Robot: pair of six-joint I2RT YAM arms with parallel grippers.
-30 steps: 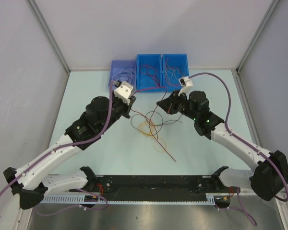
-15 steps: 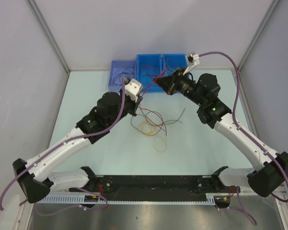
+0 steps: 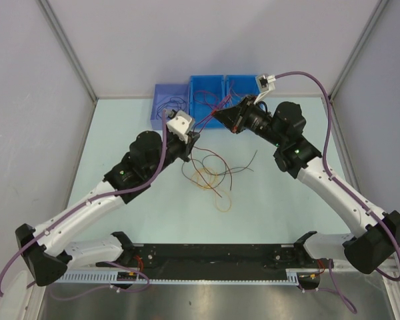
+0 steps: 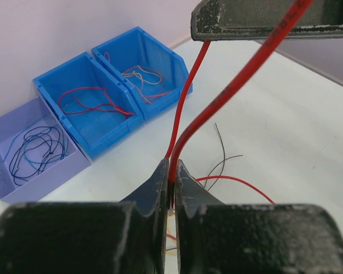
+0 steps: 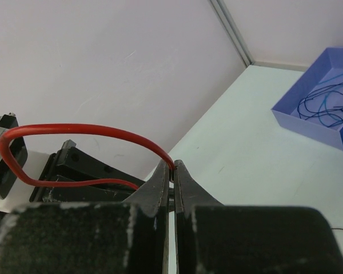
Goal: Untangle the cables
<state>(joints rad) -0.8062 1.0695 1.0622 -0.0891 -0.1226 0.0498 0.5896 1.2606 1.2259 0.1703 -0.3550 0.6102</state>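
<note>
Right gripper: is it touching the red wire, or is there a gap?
Touching. The right wrist view shows the red wire running into the right gripper, where it is pinched between the closed fingertips.

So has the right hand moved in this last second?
Yes. The right hand, gripping a red cable, went almost straight up.

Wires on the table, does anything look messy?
Yes. A loose tangle of red, yellow and black wires lies mid-table, outside the bins. One red wire hangs strung between both arms' shut jaws.
</note>
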